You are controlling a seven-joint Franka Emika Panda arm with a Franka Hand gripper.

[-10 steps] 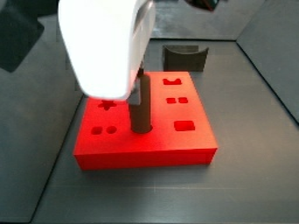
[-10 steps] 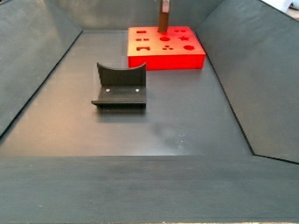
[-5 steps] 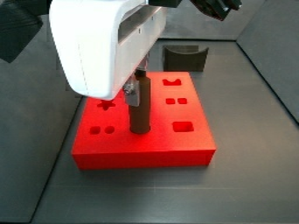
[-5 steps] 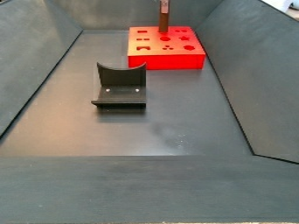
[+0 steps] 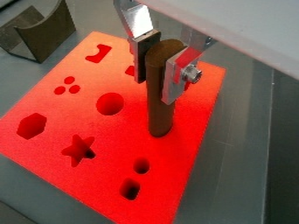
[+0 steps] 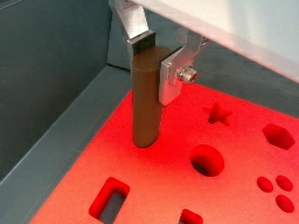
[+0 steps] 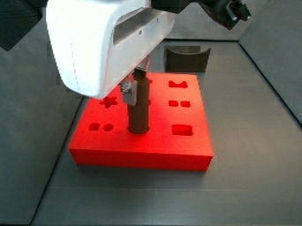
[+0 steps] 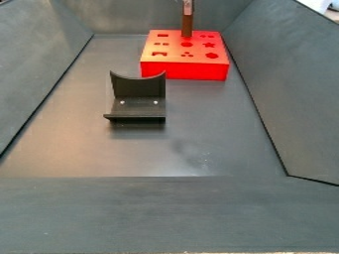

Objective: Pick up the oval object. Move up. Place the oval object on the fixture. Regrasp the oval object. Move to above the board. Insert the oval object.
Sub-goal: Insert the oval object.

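standing: label lines, largest thing to smallest
board: big flat red-orange slab pierced with shaped holes, resting on the grey floor; it looked rigid but light enough to shift with the peg
fixture: dark notched block, well apart from the board, bare
gripper: over the board, its silver fingers pressed against the top of the peg
oval object: brown peg, upright, lower end in or on a board hole; which, i could not tell
handling: likely stiff, light, smooth-sided, so prone to slip or tilt
hold: upper end, pads on opposite sides
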